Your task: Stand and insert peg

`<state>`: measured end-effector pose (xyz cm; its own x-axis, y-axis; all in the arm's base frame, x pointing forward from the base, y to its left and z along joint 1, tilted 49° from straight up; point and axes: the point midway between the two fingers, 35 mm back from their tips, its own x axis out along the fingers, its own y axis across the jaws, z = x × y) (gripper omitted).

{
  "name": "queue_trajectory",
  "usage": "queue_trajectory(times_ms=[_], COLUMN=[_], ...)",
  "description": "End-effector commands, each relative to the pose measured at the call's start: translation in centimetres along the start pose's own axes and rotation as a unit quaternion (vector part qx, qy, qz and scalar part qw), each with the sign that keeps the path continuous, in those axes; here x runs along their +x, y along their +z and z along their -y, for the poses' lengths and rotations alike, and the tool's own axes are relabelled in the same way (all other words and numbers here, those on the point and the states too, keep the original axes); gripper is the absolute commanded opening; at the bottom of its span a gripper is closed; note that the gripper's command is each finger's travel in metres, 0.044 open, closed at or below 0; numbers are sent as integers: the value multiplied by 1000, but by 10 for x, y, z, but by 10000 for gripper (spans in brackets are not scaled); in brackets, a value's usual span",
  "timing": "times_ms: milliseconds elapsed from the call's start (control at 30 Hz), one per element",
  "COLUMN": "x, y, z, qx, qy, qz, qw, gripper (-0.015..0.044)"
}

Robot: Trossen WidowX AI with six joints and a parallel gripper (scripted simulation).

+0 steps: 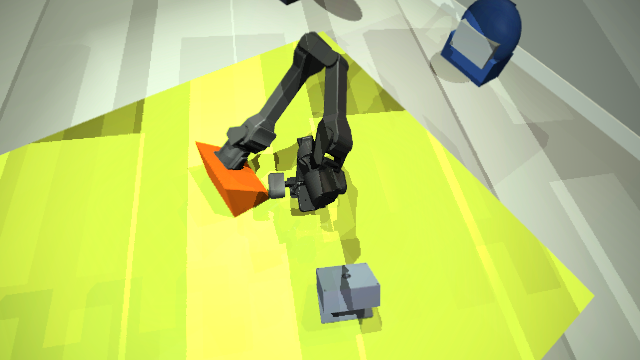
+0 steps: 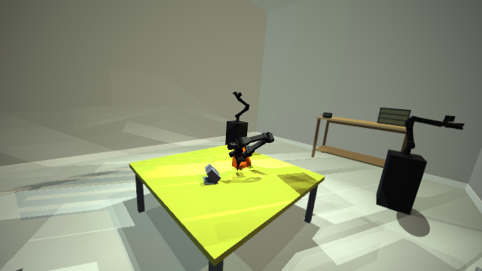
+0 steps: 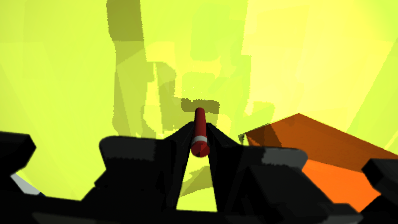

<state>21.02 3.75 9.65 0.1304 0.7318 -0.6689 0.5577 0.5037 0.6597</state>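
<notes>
The red peg (image 3: 200,122) is between the fingertips of my gripper (image 3: 200,125), which is shut on it. Its white band (image 3: 199,139) is at the end nearer the wrist camera, and its plain end points away toward the table. In the top view the fingertips and peg are hidden behind the wrist. In the exterior view the gripper points down beside the orange base; whether the peg touches the table cannot be told. The grey sloped panel (image 1: 367,298) (image 2: 212,174) stands apart from the gripper. Its hole (image 1: 346,275) shows in the upper face, with a shadow across it.
The orange base (image 1: 240,192) (image 3: 345,182) of the arm is close beside the gripper. The yellow-green table (image 1: 430,240) (image 2: 241,218) carries the base and panel. A blue object (image 1: 495,25) stands off the table. Two black pedestals (image 2: 236,129) (image 2: 401,181) with arms stand beyond it.
</notes>
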Motion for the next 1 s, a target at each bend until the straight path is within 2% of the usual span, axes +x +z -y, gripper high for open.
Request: queue_trajectory(times_ms=[0,467,967], x=[-2,-6,-12], y=[1,1,1], z=[0,1,1], qx=[49,234,423], qy=[-2,-1,-1], qz=[1,1,1], qw=[999,972,906], gripper=[0,0,0])
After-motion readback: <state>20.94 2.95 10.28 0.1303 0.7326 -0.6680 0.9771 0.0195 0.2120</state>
